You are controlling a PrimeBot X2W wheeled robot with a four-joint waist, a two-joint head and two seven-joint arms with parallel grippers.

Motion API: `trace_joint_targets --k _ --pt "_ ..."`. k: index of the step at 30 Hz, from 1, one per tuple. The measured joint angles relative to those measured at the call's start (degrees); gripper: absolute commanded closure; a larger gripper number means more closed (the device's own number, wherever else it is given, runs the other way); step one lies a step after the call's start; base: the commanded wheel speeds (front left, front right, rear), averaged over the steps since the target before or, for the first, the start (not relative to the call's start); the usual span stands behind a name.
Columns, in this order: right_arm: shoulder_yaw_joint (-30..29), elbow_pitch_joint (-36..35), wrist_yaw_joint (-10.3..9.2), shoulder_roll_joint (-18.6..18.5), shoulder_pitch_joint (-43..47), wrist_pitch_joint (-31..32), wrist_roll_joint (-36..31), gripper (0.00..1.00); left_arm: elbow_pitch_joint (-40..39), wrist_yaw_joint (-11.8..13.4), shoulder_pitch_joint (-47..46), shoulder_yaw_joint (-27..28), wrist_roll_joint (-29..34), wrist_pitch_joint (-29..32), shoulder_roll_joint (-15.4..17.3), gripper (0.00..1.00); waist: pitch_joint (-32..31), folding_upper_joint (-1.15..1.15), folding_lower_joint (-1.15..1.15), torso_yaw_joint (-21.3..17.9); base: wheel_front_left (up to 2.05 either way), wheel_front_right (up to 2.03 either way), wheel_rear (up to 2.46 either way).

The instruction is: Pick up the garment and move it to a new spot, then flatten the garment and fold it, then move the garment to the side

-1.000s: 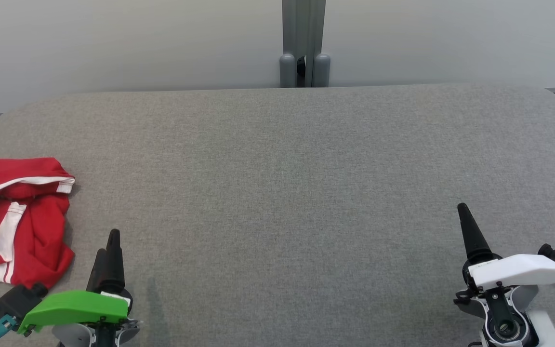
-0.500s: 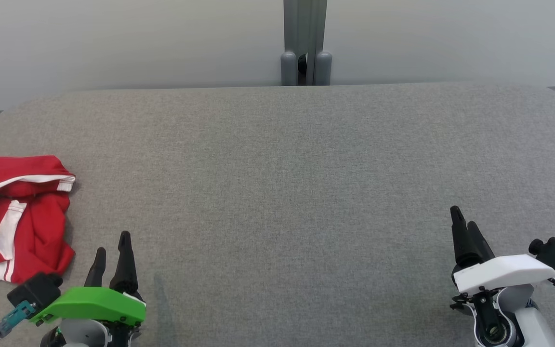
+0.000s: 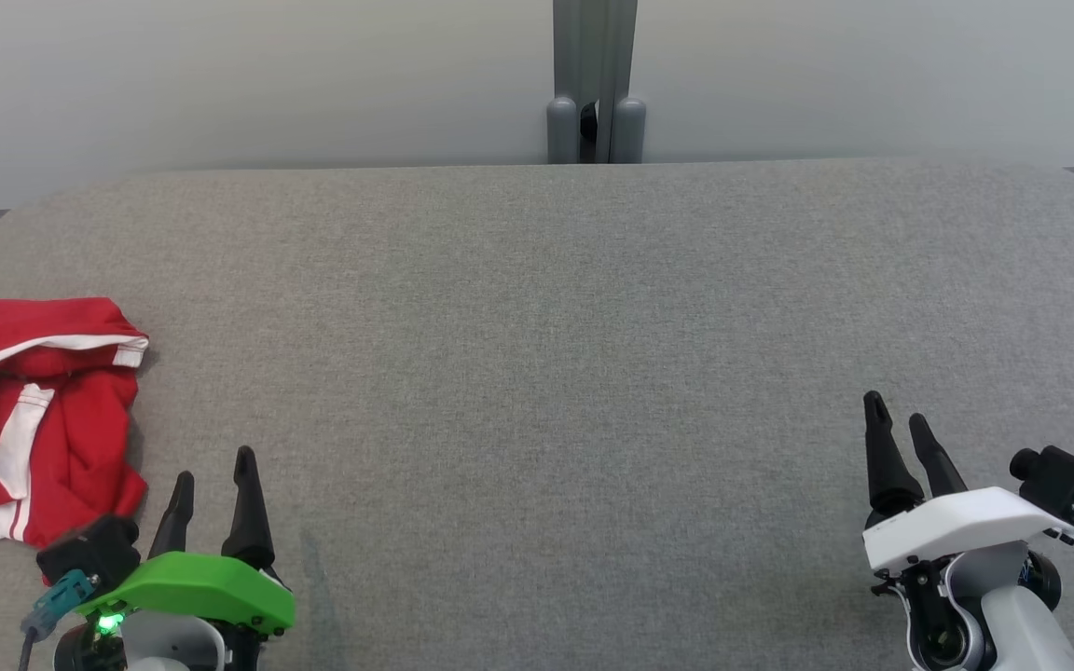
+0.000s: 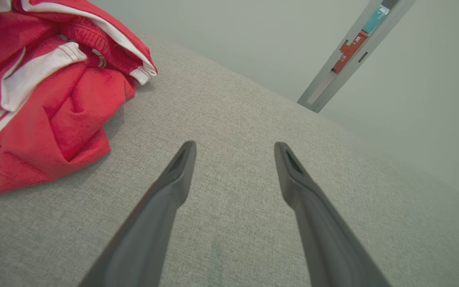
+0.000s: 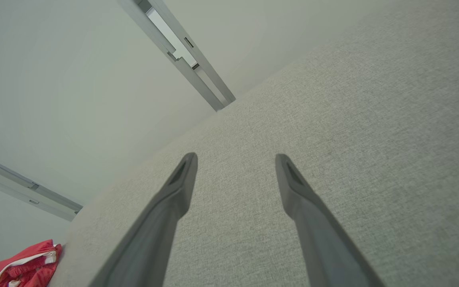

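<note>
Left pincer [image 3: 213,464] spread beside bunched garment [image 3: 71,438].

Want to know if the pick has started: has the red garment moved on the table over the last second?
No. The garment lies at the same spot by the left corner of the table; the whole view shifted slightly, so the camera moved.

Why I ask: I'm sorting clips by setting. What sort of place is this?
Probably a robot test room: a grey fabric-covered table, bare pale wall with a metal post, one crumpled red garment.
</note>
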Motion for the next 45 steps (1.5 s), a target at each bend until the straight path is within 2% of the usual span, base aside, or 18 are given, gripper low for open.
trace_joint_targets --k 10,25,45 --pt "1.36 0.99 0.00 -0.01 -0.39 -1.57 -7.02 0.00 -0.23 1.40 0.08 -1.62 6.04 -1.51 0.89 0.00 -0.04 0.00 0.00 0.05 0.00 0.00 0.00" --pt "0.36 2.13 0.01 -0.04 -0.20 -3.76 -17.04 0.00 -0.78 3.18 0.91 -2.99 14.45 -3.78 1.38 0.00 -0.39 0.00 0.00 0.17 0.00 0.00 0.00" --pt "-1.30 2.07 0.01 -0.14 1.10 -6.19 -27.10 0.00 -1.64 3.93 2.56 -2.81 24.27 -6.25 0.96 0.00 -0.31 0.00 0.00 0.74 0.00 0.00 0.00"
